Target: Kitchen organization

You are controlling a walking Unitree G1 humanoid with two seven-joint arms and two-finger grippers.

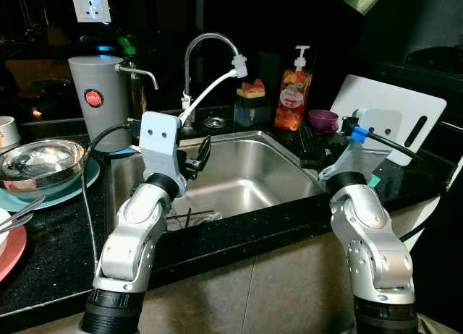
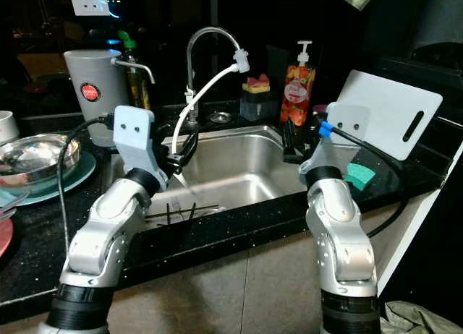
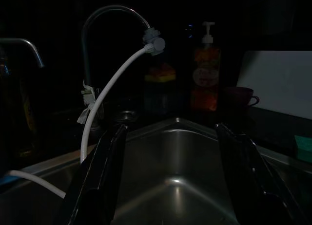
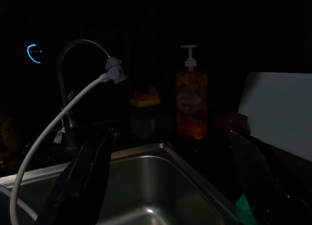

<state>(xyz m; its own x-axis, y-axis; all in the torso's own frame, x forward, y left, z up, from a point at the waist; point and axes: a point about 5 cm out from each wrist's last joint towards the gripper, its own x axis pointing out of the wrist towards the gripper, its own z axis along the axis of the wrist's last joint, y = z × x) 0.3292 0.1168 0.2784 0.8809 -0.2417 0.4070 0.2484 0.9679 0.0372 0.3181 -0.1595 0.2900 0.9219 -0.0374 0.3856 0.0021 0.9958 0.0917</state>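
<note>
A steel sink (image 1: 246, 182) lies straight ahead in a black counter. My left gripper (image 1: 197, 157) hovers over its left side, open and holding nothing; its fingers (image 3: 109, 157) stand wide apart. My right gripper (image 2: 296, 142) hangs over the sink's right rim, also open and holding nothing. A curved tap (image 1: 210, 41) with a white hose (image 1: 210, 92) rises behind the basin. A few dark utensils (image 1: 192, 217) lie on the sink floor near the front. A steel bowl (image 1: 40, 160) rests on a teal plate (image 1: 79, 186) on the left counter.
Behind the sink stand an orange soap bottle (image 1: 293, 95), a sponge holder (image 1: 251, 103) and a purple cup (image 1: 323, 120). A white cutting board (image 1: 394, 110) leans at the right, with a green sponge (image 2: 359, 176) before it. A grey canister (image 1: 98, 95) stands back left.
</note>
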